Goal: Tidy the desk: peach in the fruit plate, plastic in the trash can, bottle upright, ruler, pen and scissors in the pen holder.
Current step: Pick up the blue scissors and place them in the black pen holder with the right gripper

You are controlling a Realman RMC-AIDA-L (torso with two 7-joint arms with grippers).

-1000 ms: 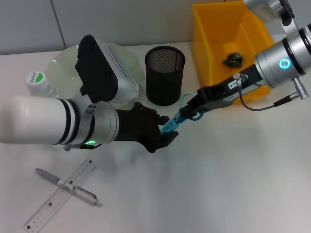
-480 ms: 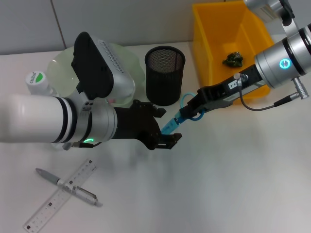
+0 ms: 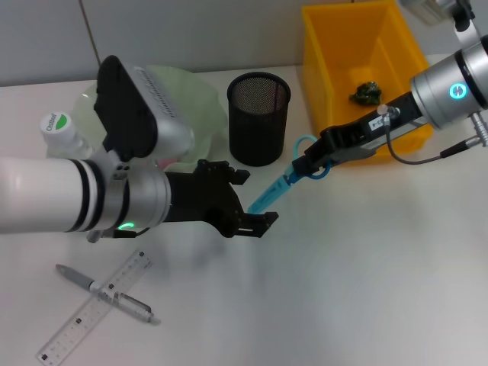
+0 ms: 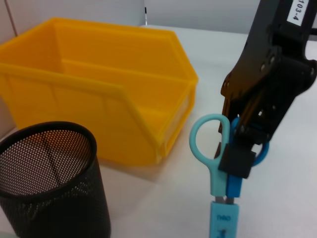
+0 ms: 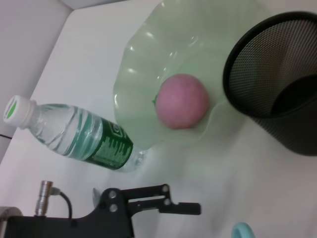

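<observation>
My right gripper (image 3: 303, 168) is shut on the handles of the blue scissors (image 3: 276, 192) and holds them tilted above the table, just right of the black mesh pen holder (image 3: 259, 118). The left wrist view shows that grip close up, with the right gripper (image 4: 241, 148) on the scissors (image 4: 218, 168). My left gripper (image 3: 258, 198) is open and empty, right by the scissors' blade tip. The peach (image 5: 181, 101) lies in the green fruit plate (image 5: 143, 59). The bottle (image 3: 58, 130) stands upright beside the plate. The pen (image 3: 107, 293) and ruler (image 3: 93, 309) lie at the front left.
A yellow bin (image 3: 335, 84) at the back right holds crumpled plastic (image 3: 366, 93). My left arm hides part of the fruit plate (image 3: 191, 91) in the head view. The pen holder (image 4: 49, 183) stands close to the bin (image 4: 99, 94).
My left gripper has let go of the scissors' blade end and opened. My right gripper has moved the scissors slightly up and to the right.
</observation>
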